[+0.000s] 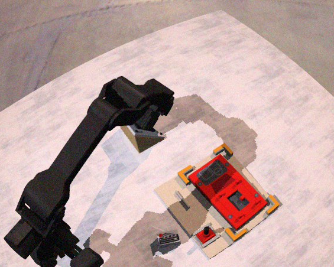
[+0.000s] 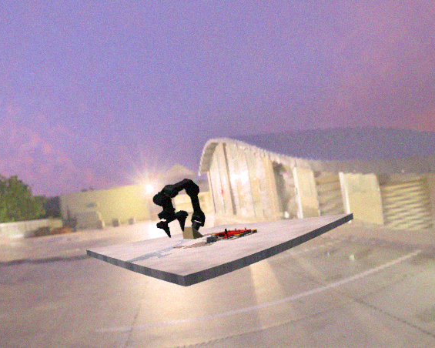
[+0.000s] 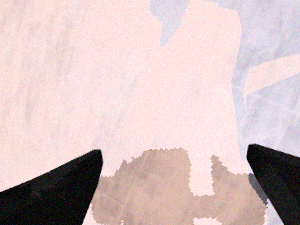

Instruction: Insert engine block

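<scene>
The engine block (image 1: 168, 238) is a small dark grey piece with a ribbed top and a red dot. It lies on the table just left of the tan board (image 1: 166, 192). The red car body (image 1: 222, 189) (image 2: 232, 232) sits on that board between orange corner brackets, and its dark opening (image 1: 238, 201) faces up. My gripper (image 1: 68, 260) (image 2: 174, 225) (image 3: 175, 155) is open and empty. It hangs low at the lower left edge of the top view, well left of the block. In the wrist view the block does not show, only the table and shadows between the fingers.
A dark grey part (image 1: 211, 171) sits in the car body's far end. A small red base with a black stick (image 1: 206, 234) and a grey bar (image 1: 182, 200) stand on the board. The arm's tan pedestal (image 1: 140, 142) is behind.
</scene>
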`<state>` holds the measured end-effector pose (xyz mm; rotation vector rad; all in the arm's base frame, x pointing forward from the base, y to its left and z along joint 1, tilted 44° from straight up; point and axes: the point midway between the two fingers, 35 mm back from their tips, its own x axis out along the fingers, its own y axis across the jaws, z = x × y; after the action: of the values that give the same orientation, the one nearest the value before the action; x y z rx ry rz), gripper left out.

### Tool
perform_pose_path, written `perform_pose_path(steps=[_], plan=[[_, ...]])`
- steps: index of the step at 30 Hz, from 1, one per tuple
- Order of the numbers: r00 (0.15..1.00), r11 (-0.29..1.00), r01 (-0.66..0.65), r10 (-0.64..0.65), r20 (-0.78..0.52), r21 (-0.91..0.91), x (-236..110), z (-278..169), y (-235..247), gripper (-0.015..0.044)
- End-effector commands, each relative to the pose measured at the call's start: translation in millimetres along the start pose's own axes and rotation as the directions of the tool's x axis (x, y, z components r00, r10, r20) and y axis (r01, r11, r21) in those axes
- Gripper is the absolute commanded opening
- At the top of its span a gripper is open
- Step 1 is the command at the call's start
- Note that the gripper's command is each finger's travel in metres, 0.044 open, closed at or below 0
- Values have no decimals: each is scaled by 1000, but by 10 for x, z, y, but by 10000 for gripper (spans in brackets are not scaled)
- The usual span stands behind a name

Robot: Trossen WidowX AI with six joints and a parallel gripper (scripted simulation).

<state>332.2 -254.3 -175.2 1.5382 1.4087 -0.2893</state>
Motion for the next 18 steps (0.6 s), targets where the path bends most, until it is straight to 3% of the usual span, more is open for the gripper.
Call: perform_pose_path(steps=[1, 18], plan=[[997, 988, 69, -65, -35, 138, -23, -57, 11, 440], [943, 752, 331, -285, -171, 570, -255, -375, 108, 440]])
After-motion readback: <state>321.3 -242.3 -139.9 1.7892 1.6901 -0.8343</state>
